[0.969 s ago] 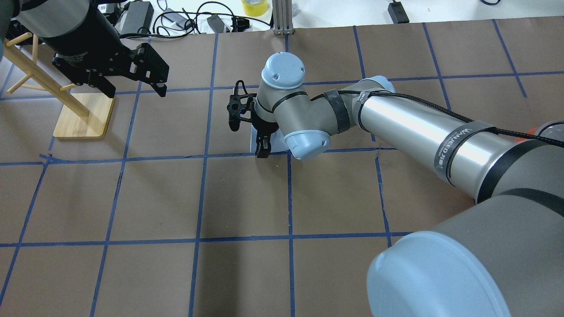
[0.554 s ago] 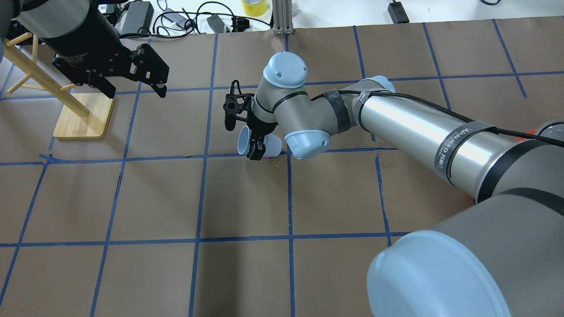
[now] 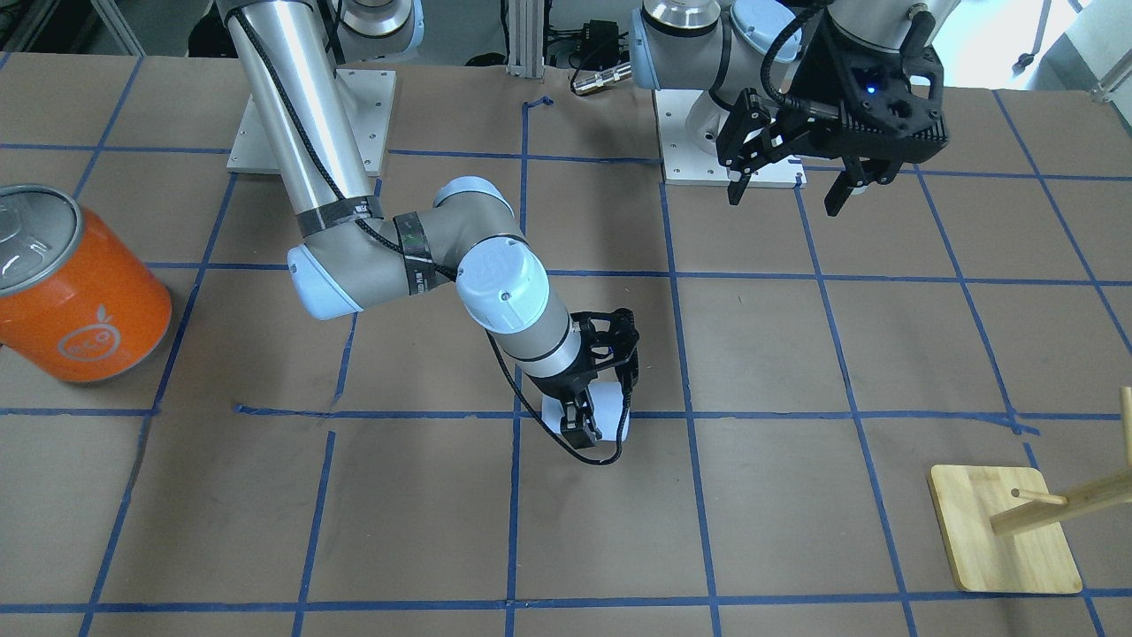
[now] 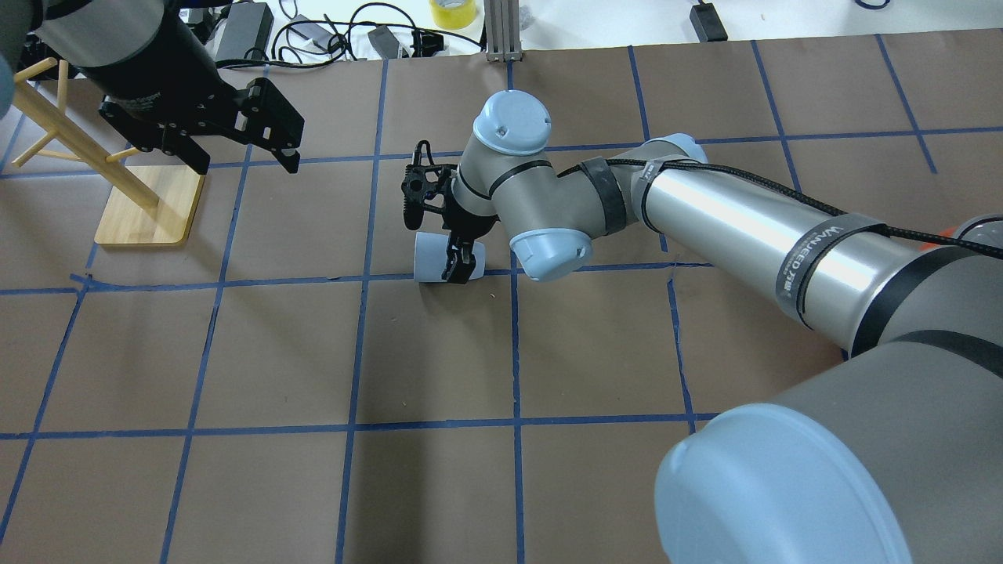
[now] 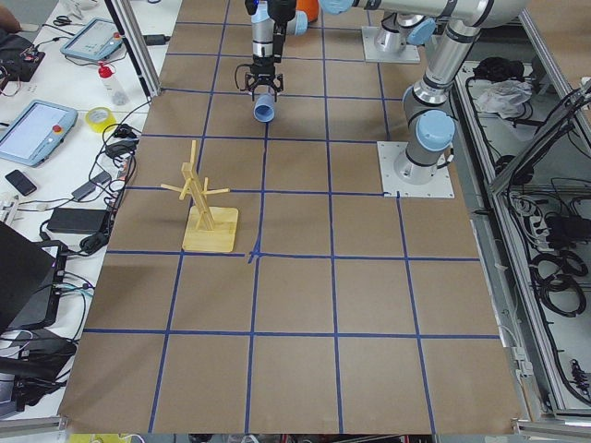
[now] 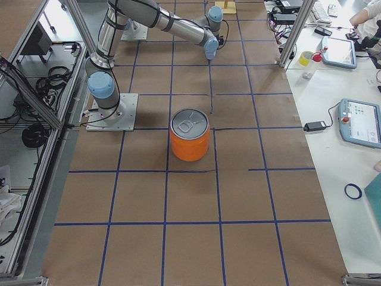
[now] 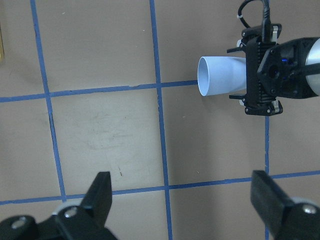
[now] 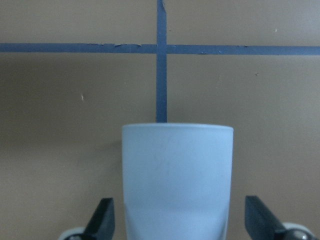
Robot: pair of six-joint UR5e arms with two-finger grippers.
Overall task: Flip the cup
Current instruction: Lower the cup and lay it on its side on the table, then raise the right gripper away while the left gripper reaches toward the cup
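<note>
A small pale blue cup (image 4: 428, 257) lies on its side near the middle of the bench, its open mouth facing the bench's left end. The right gripper (image 4: 458, 262) is opening around the cup's body, letting go of it. A grip there probably lets a roll of the wrist turn the cup over, and the flip looks about half done. The left gripper (image 4: 245, 160) hovers empty with its fingers spread wide, high above the bench, seemingly parked out of the way.

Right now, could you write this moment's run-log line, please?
right gripper: opening around small pale blue plastic cup, cup sideways | left gripper: open
</note>
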